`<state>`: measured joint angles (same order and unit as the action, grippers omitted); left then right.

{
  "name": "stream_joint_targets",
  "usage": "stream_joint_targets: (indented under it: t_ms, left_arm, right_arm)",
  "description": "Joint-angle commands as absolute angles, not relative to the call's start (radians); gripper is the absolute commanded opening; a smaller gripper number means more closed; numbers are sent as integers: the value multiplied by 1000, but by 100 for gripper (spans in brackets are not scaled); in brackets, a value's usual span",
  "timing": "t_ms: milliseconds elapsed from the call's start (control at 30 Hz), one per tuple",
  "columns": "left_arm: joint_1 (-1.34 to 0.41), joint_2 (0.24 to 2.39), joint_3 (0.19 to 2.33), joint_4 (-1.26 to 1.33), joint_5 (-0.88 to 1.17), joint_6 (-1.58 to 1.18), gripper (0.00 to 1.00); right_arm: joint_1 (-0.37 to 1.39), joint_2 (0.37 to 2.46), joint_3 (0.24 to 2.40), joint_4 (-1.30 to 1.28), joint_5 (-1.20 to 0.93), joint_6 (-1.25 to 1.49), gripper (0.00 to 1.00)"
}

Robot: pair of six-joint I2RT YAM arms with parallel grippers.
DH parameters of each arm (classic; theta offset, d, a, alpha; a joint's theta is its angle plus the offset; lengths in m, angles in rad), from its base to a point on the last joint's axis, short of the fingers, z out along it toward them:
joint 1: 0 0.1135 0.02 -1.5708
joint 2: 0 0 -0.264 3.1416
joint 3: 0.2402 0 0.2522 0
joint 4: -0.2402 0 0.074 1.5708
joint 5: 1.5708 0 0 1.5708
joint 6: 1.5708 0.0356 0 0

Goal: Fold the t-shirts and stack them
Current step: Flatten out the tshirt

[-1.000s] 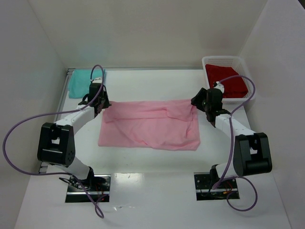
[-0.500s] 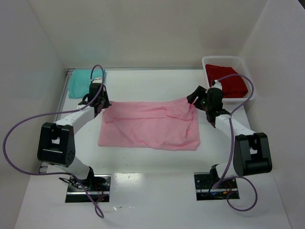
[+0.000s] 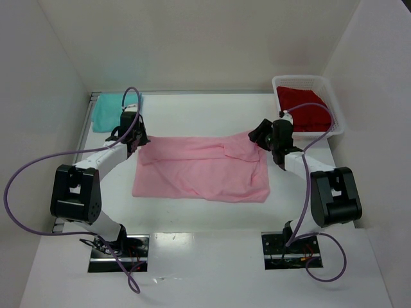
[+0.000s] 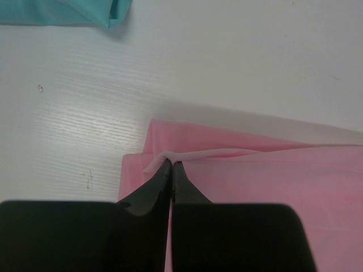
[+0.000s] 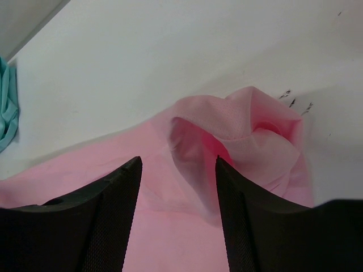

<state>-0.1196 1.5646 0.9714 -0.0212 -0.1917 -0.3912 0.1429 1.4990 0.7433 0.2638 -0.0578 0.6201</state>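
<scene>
The pink t-shirt (image 3: 200, 168) lies spread and part-folded in the middle of the table. My left gripper (image 3: 138, 138) is shut on its far left edge; in the left wrist view the tips (image 4: 172, 165) pinch a pale hem of the pink cloth (image 4: 255, 181). My right gripper (image 3: 263, 136) is open just above the shirt's far right corner, which lies bunched and loose between and beyond the fingers (image 5: 116, 192) in the right wrist view (image 5: 249, 136). A teal t-shirt (image 3: 109, 109) lies folded at the far left. A red t-shirt (image 3: 305, 109) lies in the basket.
A white plastic basket (image 3: 286, 82) stands at the far right corner. White walls close in the table on the left, back and right. The teal shirt's edge shows in the left wrist view (image 4: 68, 11) and the right wrist view (image 5: 5, 107).
My right gripper has closed a little over the shirt's far right corner, which lies in a bunch. The right wrist has turned and shifted slightly left. The left arm has not moved.
</scene>
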Motion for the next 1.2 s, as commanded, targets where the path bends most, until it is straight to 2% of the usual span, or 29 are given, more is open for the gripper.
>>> stream_joint_targets:
  t_ms: [0, 67, 400, 767, 1167]
  left_arm:
    - [-120, 1560, 1000, 32, -184, -370, 0]
    - [-120, 1560, 1000, 32, -184, -370, 0]
    - [-120, 1551, 991, 32, -193, -370, 0]
    - [-120, 1551, 991, 41, -193, -370, 0]
    - [-120, 1569, 991, 51, -193, -370, 0]
  right_arm:
    - [155, 1474, 735, 307, 58, 653, 59]
    - [155, 1460, 724, 307, 83, 669, 53]
    - [155, 1399, 670, 311, 186, 741, 41]
    - [155, 1528, 727, 374, 132, 788, 38]
    - [155, 1528, 781, 407, 179, 788, 43]
